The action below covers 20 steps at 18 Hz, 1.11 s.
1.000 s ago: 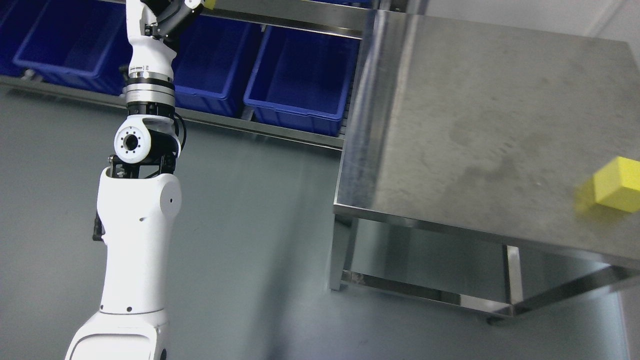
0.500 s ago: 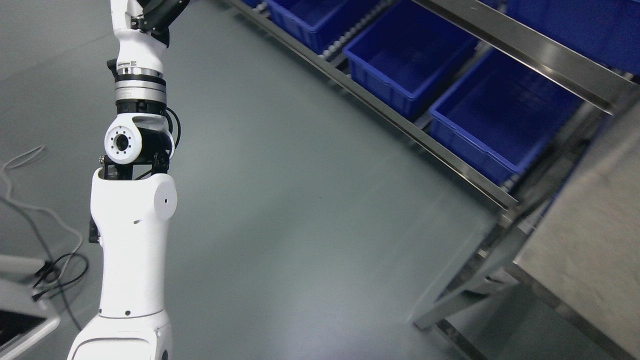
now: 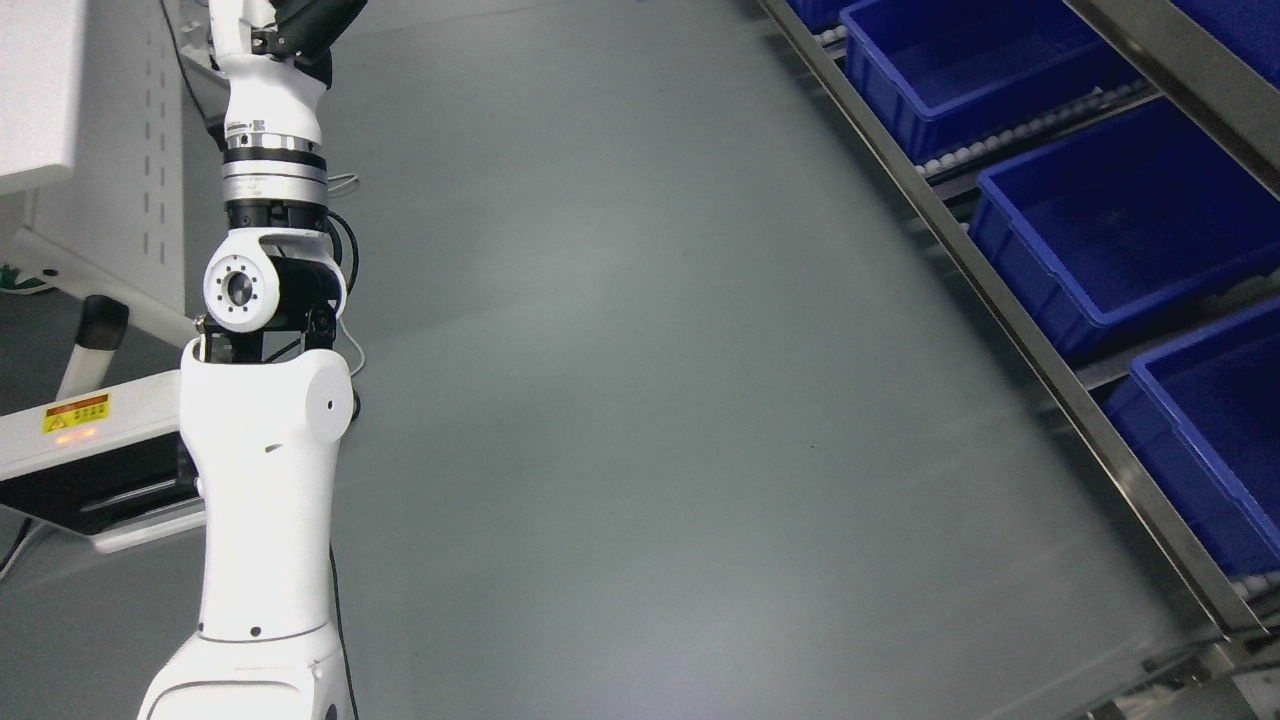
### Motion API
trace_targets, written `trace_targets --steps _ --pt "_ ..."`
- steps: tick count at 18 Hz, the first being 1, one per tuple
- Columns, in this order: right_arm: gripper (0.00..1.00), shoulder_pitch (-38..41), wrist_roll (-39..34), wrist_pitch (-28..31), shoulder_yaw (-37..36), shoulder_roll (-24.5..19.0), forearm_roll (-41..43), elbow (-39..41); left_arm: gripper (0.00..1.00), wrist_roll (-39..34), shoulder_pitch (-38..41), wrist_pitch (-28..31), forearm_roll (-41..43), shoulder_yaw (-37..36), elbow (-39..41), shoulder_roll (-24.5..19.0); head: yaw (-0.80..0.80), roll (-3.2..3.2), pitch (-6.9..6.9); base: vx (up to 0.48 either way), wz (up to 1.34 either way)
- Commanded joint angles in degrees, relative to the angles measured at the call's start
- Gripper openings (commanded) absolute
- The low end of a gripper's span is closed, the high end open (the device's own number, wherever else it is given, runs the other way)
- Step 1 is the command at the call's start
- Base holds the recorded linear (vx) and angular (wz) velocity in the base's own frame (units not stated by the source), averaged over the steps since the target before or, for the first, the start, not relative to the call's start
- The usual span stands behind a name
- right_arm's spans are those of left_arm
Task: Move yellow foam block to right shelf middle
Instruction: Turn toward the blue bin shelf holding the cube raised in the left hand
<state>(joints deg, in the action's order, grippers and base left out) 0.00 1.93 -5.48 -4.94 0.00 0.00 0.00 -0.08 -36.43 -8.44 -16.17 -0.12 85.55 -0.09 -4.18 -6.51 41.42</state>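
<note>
The left arm (image 3: 262,440) comes up from the bottom left corner and reaches straight up, out past the top edge. It is white, with a silver ring and a black joint partway up. A small label with tiny print sits on the white part above the ring (too small to read). The hand itself is cut off by the top of the picture, so I cannot tell how its fingers are or if they hold anything.

The yellow foam block does not show anywhere here.

On the right, a metal shelf (image 3: 1040,340) slants down across the picture. Blue bins (image 3: 1120,230) sit in it side by side, and they look empty inside.

The gray floor (image 3: 650,400) fills the middle.

On the left, behind the arm, stands a white machine (image 3: 90,440). It has a yellow warning sticker (image 3: 76,413) with red at the top, and its words are too small to read. A white cabinet (image 3: 90,130) stands behind it.
</note>
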Motion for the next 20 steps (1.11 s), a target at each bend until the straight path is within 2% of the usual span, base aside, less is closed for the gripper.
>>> trace_targets --steps 1,9,20 --pt "1.0 0.09 0.0 0.03 -0.07 1.0 -0.18 1.0 0.48 0.0 0.31 0.0 -0.01 1.53 1.9 -0.91 0.0 0.0 0.0 0.128 0.48" --pt "1.0 0.09 0.0 0.03 0.01 1.0 -0.18 1.0 0.48 0.0 1.36 0.44 -0.01 1.97 4.18 -0.91 0.0 0.0 0.0 0.168 0.17" --pt "1.0 0.09 0.0 0.03 0.01 1.0 -0.18 1.0 0.48 0.0 1.36 0.44 -0.01 1.79 4.62 -0.91 0.0 0.0 0.0 0.372 -0.29"
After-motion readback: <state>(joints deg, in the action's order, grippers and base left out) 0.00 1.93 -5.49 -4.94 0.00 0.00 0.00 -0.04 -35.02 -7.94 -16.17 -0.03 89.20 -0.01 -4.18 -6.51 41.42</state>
